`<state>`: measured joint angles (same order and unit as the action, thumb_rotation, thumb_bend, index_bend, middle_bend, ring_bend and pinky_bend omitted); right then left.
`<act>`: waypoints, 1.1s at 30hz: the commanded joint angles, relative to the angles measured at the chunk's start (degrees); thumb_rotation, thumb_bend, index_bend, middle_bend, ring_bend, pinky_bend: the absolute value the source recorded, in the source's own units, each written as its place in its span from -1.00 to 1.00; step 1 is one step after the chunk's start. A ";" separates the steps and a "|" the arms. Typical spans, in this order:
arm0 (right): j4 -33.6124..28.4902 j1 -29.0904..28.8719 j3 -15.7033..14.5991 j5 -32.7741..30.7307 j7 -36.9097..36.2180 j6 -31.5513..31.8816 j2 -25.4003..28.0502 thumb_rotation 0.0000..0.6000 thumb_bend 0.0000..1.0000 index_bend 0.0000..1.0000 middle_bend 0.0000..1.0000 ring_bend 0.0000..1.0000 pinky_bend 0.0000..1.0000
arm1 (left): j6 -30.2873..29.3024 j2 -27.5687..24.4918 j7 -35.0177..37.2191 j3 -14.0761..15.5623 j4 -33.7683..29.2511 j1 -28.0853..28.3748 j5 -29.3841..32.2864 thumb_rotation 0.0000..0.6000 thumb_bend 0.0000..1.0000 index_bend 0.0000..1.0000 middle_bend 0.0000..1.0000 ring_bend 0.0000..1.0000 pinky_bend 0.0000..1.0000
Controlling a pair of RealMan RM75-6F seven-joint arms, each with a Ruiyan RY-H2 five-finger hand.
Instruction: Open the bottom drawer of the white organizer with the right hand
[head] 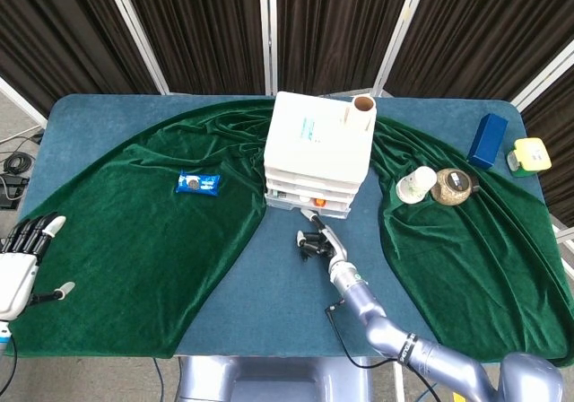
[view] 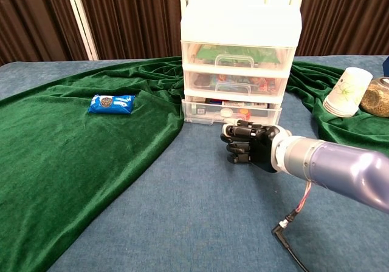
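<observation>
The white three-drawer organizer stands at the table's middle. Its bottom drawer sticks out a little past the two drawers above, with small items showing inside. My right hand hovers just in front of that drawer, a fingertip at its front. Its fingers are curled in and I see nothing held in them. My left hand rests at the far left edge on the green cloth, fingers spread, empty; it shows only in the head view.
A blue snack packet lies on the green velvet cloth to the left. A paper cup, a round brown jar and a blue box sit to the right. A black cable trails under my right forearm.
</observation>
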<state>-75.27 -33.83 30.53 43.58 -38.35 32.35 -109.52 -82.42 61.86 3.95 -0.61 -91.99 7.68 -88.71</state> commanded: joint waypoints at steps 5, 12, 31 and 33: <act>-8.36 5.36 -4.54 8.75 2.69 12.06 -0.17 1.00 0.09 -0.80 0.57 0.75 0.56 | -0.74 -0.18 -0.07 0.17 -0.33 -0.25 -0.64 1.00 -0.78 -1.00 -1.00 -1.00 -1.00; -13.73 8.98 -9.21 18.16 6.63 21.37 1.57 1.00 0.08 -0.74 0.57 0.75 0.56 | -1.68 -0.29 -0.56 0.53 -0.81 -0.62 -1.65 1.00 -0.78 -1.00 -1.00 -1.00 -1.00; -6.91 2.61 -11.01 15.36 42.97 29.62 3.37 1.00 0.08 -0.60 0.61 0.76 0.56 | -1.81 -0.36 -1.52 0.79 -1.31 -0.75 -2.04 1.00 -0.78 -1.00 -1.00 -1.00 -1.00; -6.28 1.89 -10.47 14.47 45.60 30.23 3.30 1.00 0.08 -0.60 0.61 0.76 0.56 | -1.79 -0.36 -1.54 0.79 -1.31 -0.74 -2.03 1.00 -0.78 -1.00 -1.00 -1.00 -1.00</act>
<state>-83.26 -30.32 19.59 59.67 3.55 61.10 -106.08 -84.21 61.50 2.41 0.18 -93.30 6.94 -90.74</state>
